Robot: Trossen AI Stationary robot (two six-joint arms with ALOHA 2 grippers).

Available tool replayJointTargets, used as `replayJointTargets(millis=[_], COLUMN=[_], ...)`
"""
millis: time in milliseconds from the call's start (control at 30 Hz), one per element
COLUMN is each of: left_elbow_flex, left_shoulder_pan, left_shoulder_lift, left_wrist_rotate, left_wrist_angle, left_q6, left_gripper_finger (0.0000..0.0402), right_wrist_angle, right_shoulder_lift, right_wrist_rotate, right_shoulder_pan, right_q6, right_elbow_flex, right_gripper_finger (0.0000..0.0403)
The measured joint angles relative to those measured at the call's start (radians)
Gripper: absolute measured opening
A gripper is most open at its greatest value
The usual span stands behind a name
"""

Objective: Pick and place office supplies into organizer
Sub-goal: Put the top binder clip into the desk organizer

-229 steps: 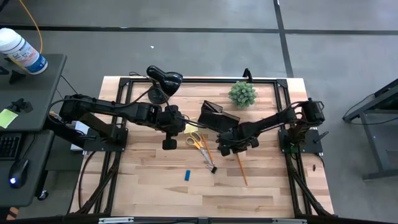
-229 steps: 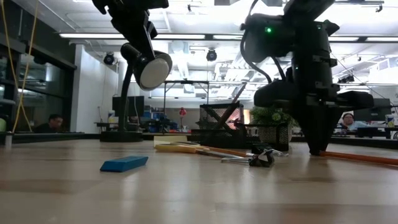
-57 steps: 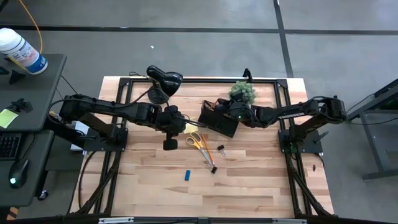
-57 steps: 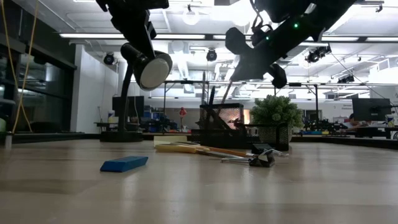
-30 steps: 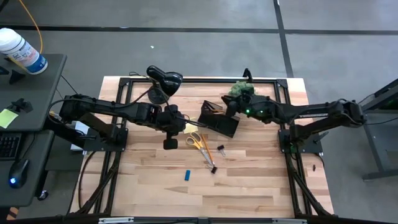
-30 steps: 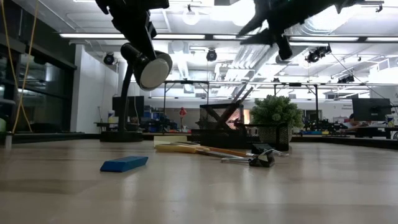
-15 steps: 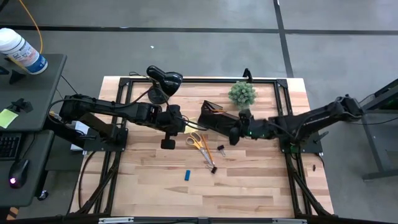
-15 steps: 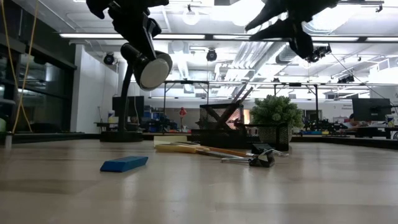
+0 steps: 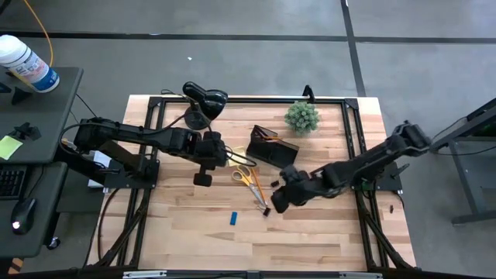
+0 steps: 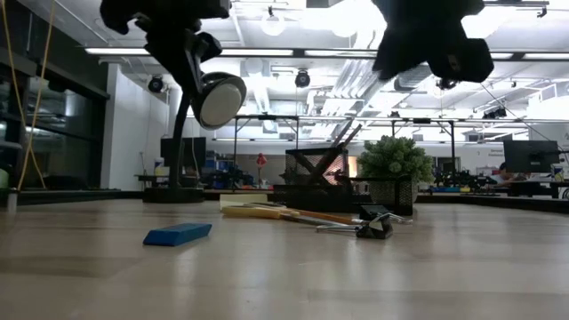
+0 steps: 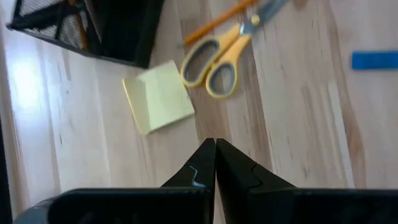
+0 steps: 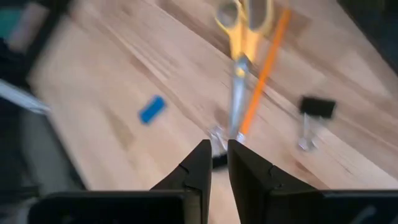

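The right gripper (image 9: 279, 200) hangs empty above the scissors (image 9: 245, 175), its fingers (image 12: 200, 163) a narrow gap apart — half a second ago it was up beside the organizer (image 9: 271, 146), a black mesh caddy with pencils leaning inside, near the table's back edge. The left gripper (image 11: 215, 163), pinched shut and empty, hovers over the yellow sticky-note pad (image 11: 159, 96).

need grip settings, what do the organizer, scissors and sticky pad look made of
Organizer: looks like black metal mesh, matte; the left wrist view shows see-through grid walls. Scissors: grey blades, likely steel; smooth yellow-orange handles, probably plastic. Sticky pad: pale yellow paper, flat and matte.
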Motion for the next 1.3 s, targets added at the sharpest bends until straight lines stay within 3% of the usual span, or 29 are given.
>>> replayJointTargets(millis=[133,300,533,733,1000,1300], left_elbow_flex=[0.000,0.000,-0.006,-0.114,-0.338,-0.395], left_shoulder_pan=[0.000,0.000,0.000,0.000,0.000,0.000], left_shoulder_lift=[0.000,0.000,-0.070,-0.257,-0.514,-0.584], left_wrist_rotate=[0.025,0.058,0.039,0.035,0.157,0.174], left_wrist_angle=[-0.015,-0.016,-0.065,-0.038,0.139,0.214], left_q6=[0.026,0.063,0.073,0.070,-0.001,-0.070], left_gripper_finger=[0.0003,0.0003,0.0003,0.0003,0.0003,0.0003], right_wrist_angle=[-0.176,-0.241,-0.318,-0.427,-0.473,-0.571], right_shoulder_lift=[0.139,0.291,0.433,0.457,0.457,0.457], right_wrist_rotate=[-0.077,-0.170,-0.198,-0.211,-0.281,-0.391], right_shoulder_pan=[-0.016,-0.029,-0.037,-0.064,-0.113,-0.227], right_q6=[0.056,0.081,0.117,0.138,0.110,0.077], right_elbow_flex=[0.148,0.278,0.426,0.451,0.451,0.451], right_gripper_finger=[0.0044,0.0052,0.0070,0.0076,0.0076,0.0089])
